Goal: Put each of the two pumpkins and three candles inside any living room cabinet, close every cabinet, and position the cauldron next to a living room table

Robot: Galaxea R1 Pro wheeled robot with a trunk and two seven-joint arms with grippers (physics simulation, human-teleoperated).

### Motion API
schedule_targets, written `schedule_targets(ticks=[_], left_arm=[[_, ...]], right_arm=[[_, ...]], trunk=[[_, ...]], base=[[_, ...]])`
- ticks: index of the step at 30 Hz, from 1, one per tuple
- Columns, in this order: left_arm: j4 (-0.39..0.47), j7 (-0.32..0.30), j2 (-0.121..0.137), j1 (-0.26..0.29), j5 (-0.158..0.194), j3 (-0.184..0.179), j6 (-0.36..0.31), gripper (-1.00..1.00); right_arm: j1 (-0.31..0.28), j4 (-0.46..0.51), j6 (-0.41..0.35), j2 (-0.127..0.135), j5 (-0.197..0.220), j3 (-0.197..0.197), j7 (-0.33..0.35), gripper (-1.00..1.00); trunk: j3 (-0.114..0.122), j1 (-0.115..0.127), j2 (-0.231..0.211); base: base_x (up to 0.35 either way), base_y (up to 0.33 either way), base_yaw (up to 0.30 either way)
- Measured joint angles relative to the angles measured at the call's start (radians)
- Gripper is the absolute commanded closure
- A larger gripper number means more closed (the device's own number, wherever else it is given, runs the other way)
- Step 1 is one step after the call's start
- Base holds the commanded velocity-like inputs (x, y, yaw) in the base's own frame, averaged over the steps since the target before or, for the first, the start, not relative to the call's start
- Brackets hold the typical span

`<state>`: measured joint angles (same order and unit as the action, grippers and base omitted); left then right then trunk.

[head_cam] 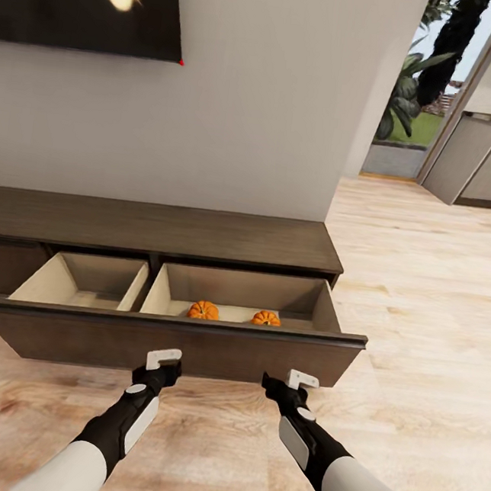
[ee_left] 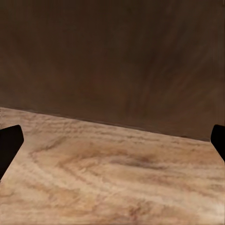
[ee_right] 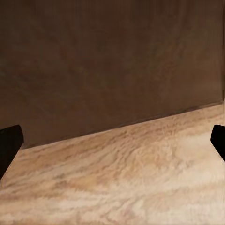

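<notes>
1. Two pumpkins sit in the open drawer's right compartment: one (head_cam: 204, 310) near its middle, the other (head_cam: 266, 319) to its right, both close behind the drawer front, apart from each other.
2. Left compartment (head_cam: 87, 281) looks bare inside.
3. The cabinet (head_cam: 155, 228) runs along the wall; its drawer front (head_cam: 172, 344) juts out toward me.
4. My left gripper (head_cam: 164, 359) and right gripper (head_cam: 302, 380) sit just before the drawer front, low. In both wrist views the fingertips stand wide apart, gripping nothing.
5. Wood floor (head_cam: 423, 298) lies open to my right, past the cabinet's end.
</notes>
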<state>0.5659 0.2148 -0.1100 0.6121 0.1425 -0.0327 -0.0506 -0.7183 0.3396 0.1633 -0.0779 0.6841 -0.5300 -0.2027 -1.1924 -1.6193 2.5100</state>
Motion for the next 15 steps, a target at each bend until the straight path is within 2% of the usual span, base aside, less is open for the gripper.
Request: schedule_targets(ticks=[4,6,10,15], left_arm=[[-0.028,0.001,0.000,0.000,0.000,-0.001,0.089,-1.00],[-0.049,0.005,0.000,0.000,0.000,0.000,0.143,-1.00],[-0.061,0.007,0.000,-0.001,0.000,0.000,0.174,-1.00],[-0.064,0.000,0.001,-0.014,-0.003,-0.001,0.239,-1.00]], right_arm=[[0.000,-0.001,0.035,0.001,-0.002,-0.002,0.001,-1.00],[0.000,-0.002,0.097,0.002,-0.003,-0.003,0.007,-1.00],[-0.001,-0.020,0.201,0.002,-0.002,-0.004,0.050,-1.00],[-0.001,-0.057,0.243,0.001,-0.002,-0.004,0.095,-1.00]], trunk=[[0.000,0.000,0.000],[0.000,0.000,0.000],[0.000,0.000,0.000],[0.000,0.000,0.000]], base=[[0.000,0.000,0.000],[0.000,0.000,0.000],[0.000,0.000,0.000],[0.000,0.000,0.000]])
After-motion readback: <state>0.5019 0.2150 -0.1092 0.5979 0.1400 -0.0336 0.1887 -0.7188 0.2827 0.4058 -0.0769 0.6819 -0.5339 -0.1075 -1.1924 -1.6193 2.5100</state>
